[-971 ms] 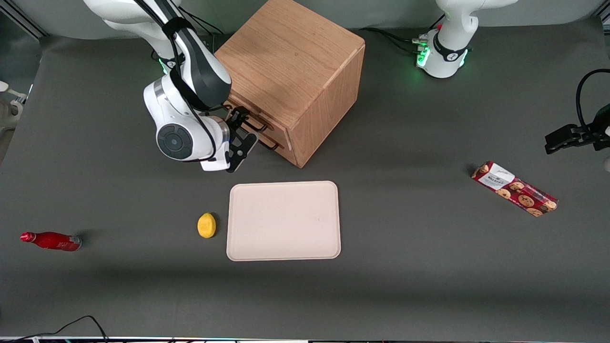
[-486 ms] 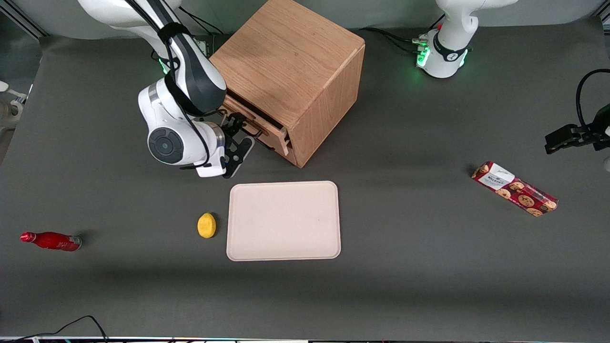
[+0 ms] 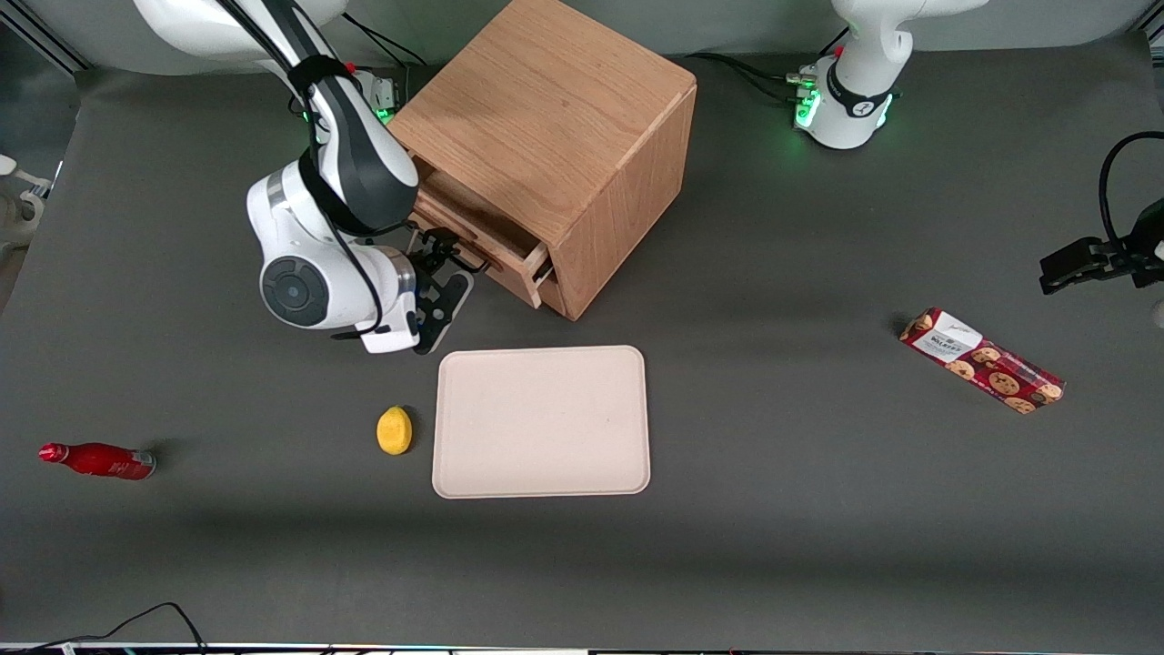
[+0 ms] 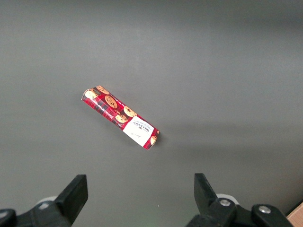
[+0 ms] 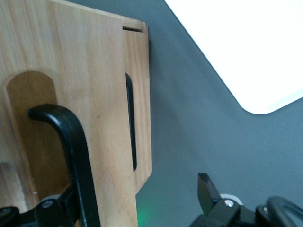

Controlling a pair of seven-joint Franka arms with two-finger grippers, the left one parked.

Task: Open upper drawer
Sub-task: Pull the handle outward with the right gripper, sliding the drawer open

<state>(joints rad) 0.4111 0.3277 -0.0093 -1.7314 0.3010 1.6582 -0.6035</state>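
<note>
One claw (image 3: 447,266) open at upper drawer (image 3: 482,238), tray (image 3: 542,421) nearby.

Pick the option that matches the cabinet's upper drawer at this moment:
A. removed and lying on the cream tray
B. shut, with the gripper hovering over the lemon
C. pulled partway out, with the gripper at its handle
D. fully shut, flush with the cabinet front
C. In the front view the upper drawer juts out from the cabinet front, its tray visible, and the gripper sits at its black handle.
</note>
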